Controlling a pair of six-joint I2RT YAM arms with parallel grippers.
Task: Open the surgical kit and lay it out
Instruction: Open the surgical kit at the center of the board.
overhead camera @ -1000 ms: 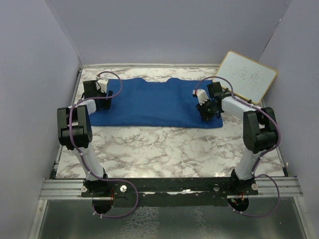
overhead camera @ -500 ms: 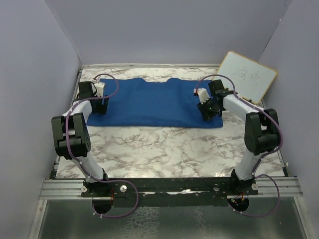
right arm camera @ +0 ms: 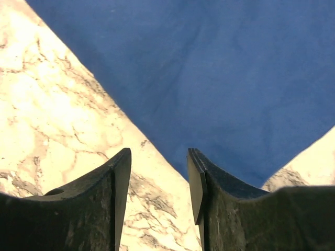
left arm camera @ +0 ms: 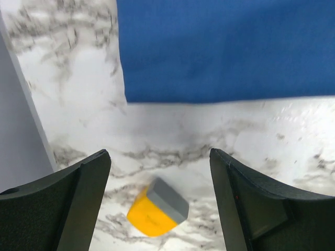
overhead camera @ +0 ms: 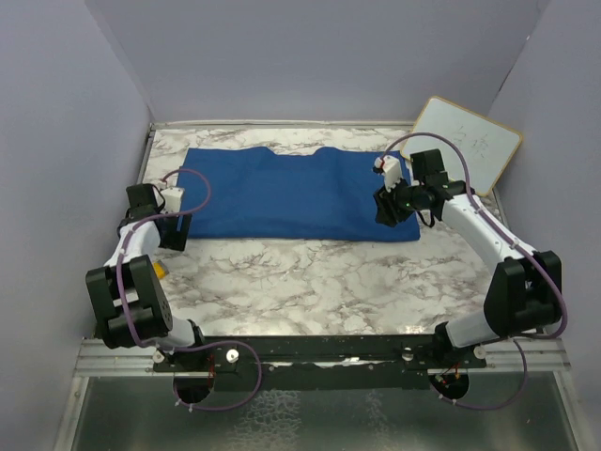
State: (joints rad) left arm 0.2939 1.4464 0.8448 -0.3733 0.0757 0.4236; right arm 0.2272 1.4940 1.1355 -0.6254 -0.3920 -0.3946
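Surgical kit (overhead camera: 291,193) is lying as a flat royal-blue cloth wrap on the far half of the marble tabletop (overhead camera: 319,272), spread out open, with nothing lying on it. Left gripper (overhead camera: 174,242) is sitting off the cloth's near-left corner, over bare tabletop. In the left wrist view the left gripper (left arm camera: 159,157) is standing wide apart and gripping nothing, with the cloth edge (left arm camera: 225,52) lying beyond the fingertips, not touching them. Small yellow-orange block (left arm camera: 157,209) with a grey face is lying on the tabletop between and below the two fingers, clear of both. From the top view the block (overhead camera: 161,271) is showing just near of that gripper. Right gripper (overhead camera: 387,216) is hanging over the cloth's near-right corner. In the right wrist view the right gripper (right arm camera: 157,157) is showing a clear gap with nothing in it, and the cloth (right arm camera: 209,68) is tapering to a corner that's disappearing behind the right-hand finger. Whiteboard (overhead camera: 467,144) is leaning at far right, beside the cloth.
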